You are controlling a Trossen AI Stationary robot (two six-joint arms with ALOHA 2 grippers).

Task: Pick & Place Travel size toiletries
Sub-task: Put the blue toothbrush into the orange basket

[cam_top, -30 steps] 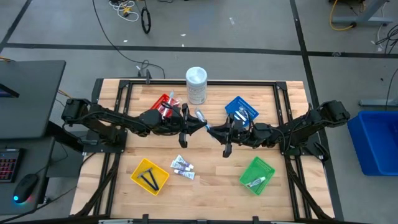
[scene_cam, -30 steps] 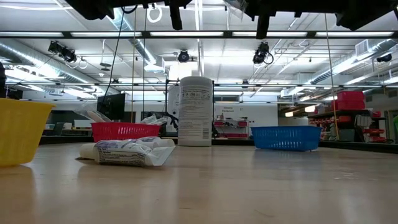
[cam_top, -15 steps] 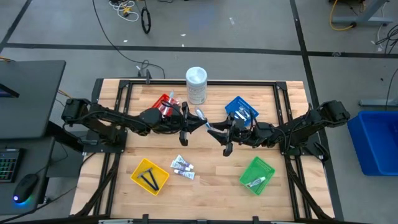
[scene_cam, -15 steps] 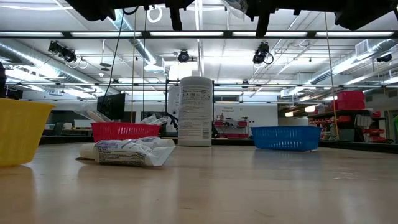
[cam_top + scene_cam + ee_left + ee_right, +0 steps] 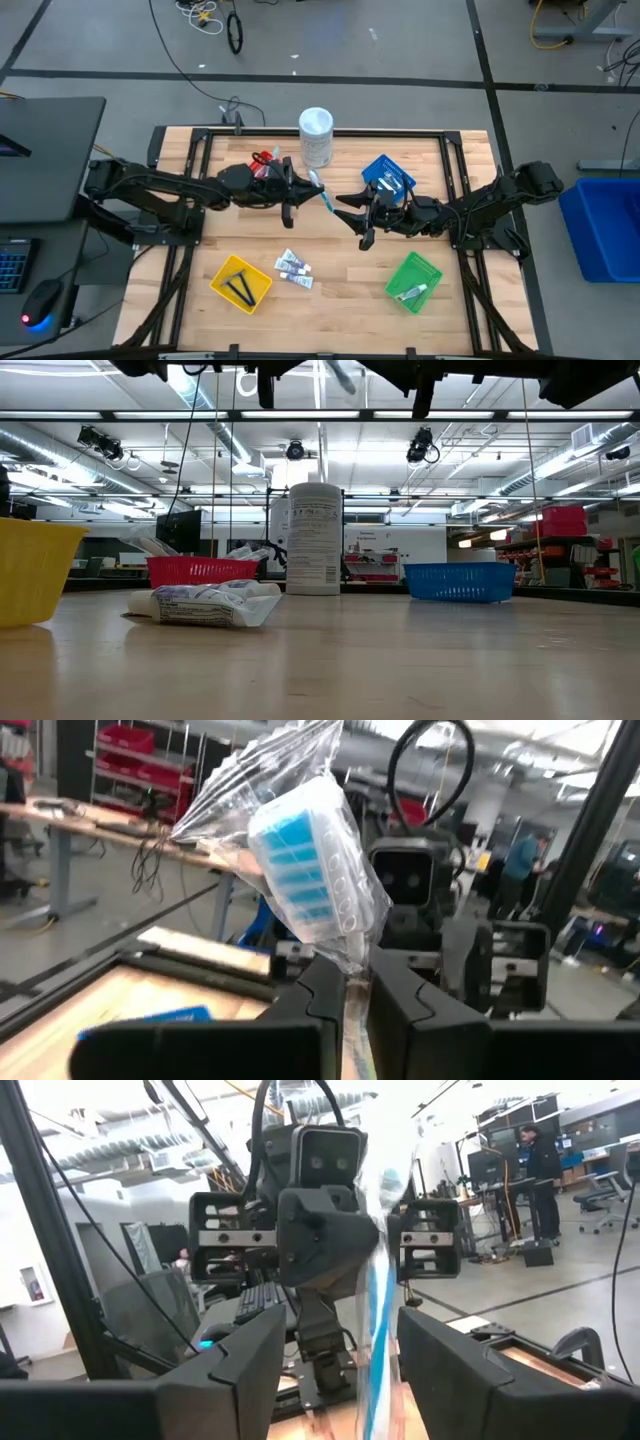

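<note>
A slim pale-blue and white stick in a clear wrapper [image 5: 322, 192] hangs above the table's middle, and my left gripper [image 5: 303, 196] is shut on it. In the left wrist view the wrapped stick [image 5: 300, 860] stands out beyond my left gripper [image 5: 345, 1005]. My right gripper [image 5: 345, 208] faces it from the right and is open. Its fingers [image 5: 250, 1370] stand on either side of the stick [image 5: 380, 1330] without touching. White tubes [image 5: 294, 268] lie flat on the table, near the front. My left gripper pinches the clear wrapper's near end [image 5: 352, 978] between its two fingers. The fingers come level from the table's left. The stick juts out past the fingertips toward my right gripper, tilted and lifted clear of the table.
A red basket [image 5: 262, 165] and a blue basket [image 5: 388, 175] stand at the back. A tall white container [image 5: 316, 135] stands between them. A yellow basket [image 5: 240, 282] with thin black pieces is at the front left. A green basket [image 5: 413, 280] holding one item is at the front right.
My right gripper has opened and let go of the wrapped stick. My left gripper stays shut on the stick and has drawn back a little toward the table's left with it. The stick remains clear of the table.
</note>
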